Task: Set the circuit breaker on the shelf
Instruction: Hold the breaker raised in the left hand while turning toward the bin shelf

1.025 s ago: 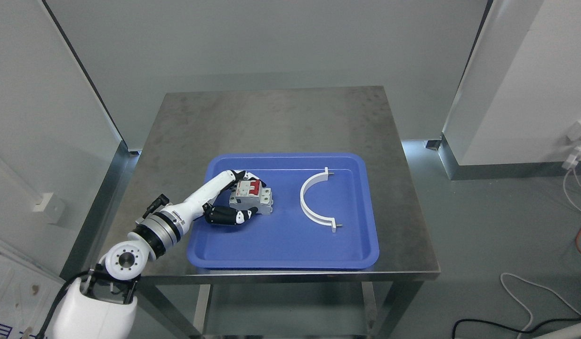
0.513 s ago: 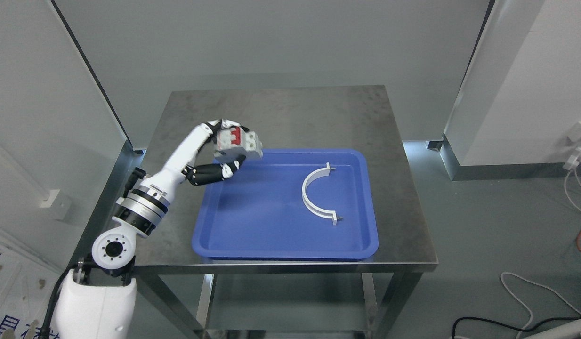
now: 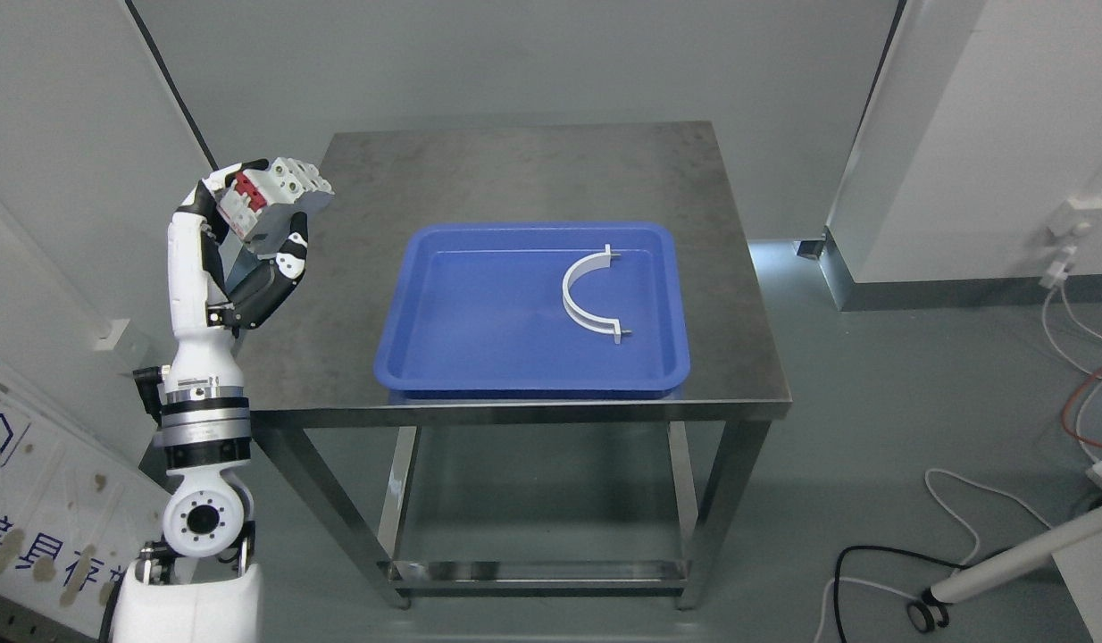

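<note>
The circuit breaker (image 3: 274, 198), grey-white with red switches, is held up in the air by my left hand (image 3: 252, 228), whose fingers are shut around it. The hand is raised upright at the left, over the table's left edge and well clear of the blue tray (image 3: 444, 357). My left forearm rises from the lower left corner. No shelf is visible. The right arm is out of view.
A white half-ring clamp (image 3: 587, 295) lies in the right part of the tray. The tray rests on a steel table (image 3: 515, 170). White panels stand at left and right. Cables (image 3: 989, 536) and a white wheeled leg (image 3: 1006, 558) lie on the floor at lower right.
My left hand lifted the circuit breaker out of the tray and carried it up and to the left. The camera has pulled back, so the table sits higher and smaller.
</note>
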Controlling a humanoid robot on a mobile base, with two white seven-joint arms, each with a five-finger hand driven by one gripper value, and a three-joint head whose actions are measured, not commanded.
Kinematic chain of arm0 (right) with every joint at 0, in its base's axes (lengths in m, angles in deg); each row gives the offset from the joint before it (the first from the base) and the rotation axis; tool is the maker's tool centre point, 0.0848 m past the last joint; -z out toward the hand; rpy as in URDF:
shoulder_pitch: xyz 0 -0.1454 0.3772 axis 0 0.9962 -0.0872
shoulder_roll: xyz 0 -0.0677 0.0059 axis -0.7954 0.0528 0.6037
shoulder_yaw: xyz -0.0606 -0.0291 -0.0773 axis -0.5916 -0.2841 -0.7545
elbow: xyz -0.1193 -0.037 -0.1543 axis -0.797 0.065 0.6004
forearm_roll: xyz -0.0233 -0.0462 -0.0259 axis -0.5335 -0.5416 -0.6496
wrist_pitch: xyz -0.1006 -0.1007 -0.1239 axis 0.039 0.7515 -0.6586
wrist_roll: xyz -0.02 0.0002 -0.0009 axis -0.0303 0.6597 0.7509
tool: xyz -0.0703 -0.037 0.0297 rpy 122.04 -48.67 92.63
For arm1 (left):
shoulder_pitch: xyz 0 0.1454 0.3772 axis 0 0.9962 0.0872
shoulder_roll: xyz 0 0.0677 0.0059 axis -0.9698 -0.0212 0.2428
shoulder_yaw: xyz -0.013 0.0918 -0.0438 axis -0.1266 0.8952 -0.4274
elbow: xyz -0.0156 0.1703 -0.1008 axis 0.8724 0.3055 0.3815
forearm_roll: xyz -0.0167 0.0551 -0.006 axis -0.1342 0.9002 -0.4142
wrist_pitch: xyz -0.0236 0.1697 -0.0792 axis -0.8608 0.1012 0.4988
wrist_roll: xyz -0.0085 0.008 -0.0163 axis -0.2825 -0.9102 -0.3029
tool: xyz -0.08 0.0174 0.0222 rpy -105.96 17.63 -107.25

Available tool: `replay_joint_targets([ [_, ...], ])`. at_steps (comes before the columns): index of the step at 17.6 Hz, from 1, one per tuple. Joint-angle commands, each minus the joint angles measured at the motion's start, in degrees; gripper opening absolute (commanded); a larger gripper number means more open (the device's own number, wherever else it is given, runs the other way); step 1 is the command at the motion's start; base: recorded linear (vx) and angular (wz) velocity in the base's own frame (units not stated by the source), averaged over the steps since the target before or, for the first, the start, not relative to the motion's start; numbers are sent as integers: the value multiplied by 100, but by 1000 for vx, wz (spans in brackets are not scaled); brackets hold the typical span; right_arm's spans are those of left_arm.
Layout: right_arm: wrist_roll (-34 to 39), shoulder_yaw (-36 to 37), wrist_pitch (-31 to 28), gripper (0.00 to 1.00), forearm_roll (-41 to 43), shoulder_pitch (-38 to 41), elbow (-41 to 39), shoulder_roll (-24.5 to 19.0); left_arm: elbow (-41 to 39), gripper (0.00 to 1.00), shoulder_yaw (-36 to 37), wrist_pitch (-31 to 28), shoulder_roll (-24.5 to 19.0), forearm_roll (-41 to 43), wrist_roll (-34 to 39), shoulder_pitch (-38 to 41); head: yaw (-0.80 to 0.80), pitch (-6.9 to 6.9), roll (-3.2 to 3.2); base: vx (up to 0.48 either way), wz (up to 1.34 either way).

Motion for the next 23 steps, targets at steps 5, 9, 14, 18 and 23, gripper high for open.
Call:
replay_joint_targets([
  [5,14,-114,198,100,-1,-1,0,100,-267,16,-546,-2,195,-140,-131,280,0,0,0,-315,-73],
  [9,14,-114,198,100,-1,-1,0,100,-284,16,-598,-2,195,-140,-122,280,0,0,0,-391,25],
  [14,23,-114,207,100,-1,-1,0,100,-337,16,-598,-2,195,-140,-122,280,0,0,0,-429,8],
  [18,23,-114,198,100,-1,-1,0,100,-337,16,-598,7,195,-140,-123,280,0,0,0,-401,76],
  [23,14,-114,198,100,-1,-1,0,100,-337,16,-590,24,195,-140,-114,280,0,0,0,-367,93],
])
